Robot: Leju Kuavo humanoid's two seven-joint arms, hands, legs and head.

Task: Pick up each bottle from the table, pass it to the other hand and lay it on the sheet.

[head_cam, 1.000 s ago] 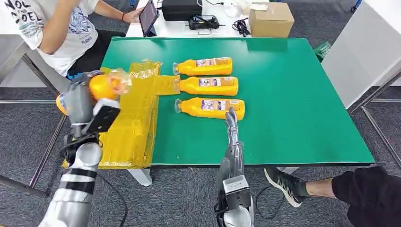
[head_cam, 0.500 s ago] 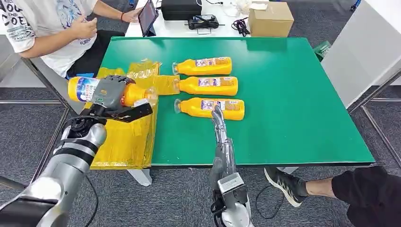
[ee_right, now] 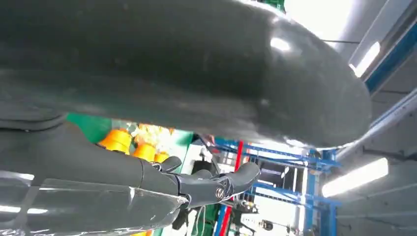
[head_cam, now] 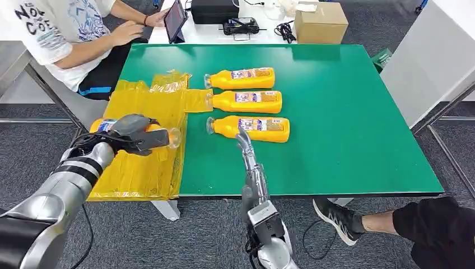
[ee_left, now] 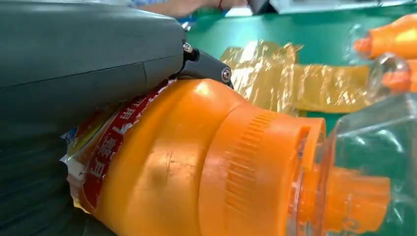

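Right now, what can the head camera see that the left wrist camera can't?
Head view alone: the whole green table, the three orange plastic bottles lying in a row on it, and the right hand. Left wrist view alone: the held orange bottle's ribbed shoulder and clear cap close up. Both: the left hand gripping that bottle over the crinkly yellow plastic sheet.

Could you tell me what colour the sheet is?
Yellow; the sheet shows best in the head view.
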